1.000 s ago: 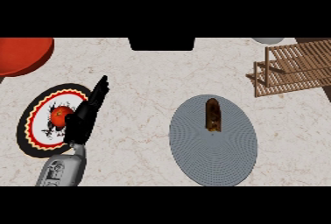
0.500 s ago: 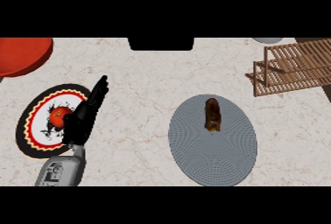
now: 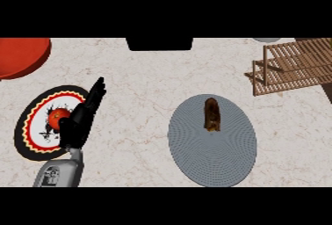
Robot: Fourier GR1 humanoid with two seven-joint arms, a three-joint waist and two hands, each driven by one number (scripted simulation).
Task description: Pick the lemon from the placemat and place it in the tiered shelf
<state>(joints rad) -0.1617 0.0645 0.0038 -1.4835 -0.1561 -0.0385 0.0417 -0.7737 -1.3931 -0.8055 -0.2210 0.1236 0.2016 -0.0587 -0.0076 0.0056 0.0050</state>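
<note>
A brown oblong thing (image 3: 211, 115) lies on the far half of an oval grey placemat (image 3: 214, 158) right of centre; nothing lemon-yellow shows on it. The wooden slatted tiered shelf (image 3: 295, 66) stands at the far right. My left hand (image 3: 77, 125) is at the left, open with straight fingers pointing away from me. It partly covers a round black mat with a red and yellow rim (image 3: 29, 132), and it is well apart from the grey placemat. A small red round thing (image 3: 57, 117) sits on that mat, beside the hand. The right hand is out of sight.
A red plate (image 3: 19, 55) is cut off at the far left corner. A black object (image 3: 159, 43) sits at the counter's far edge in the middle, and a small grey thing (image 3: 266, 39) shows beyond the shelf. Bare marble counter lies between hand and placemat.
</note>
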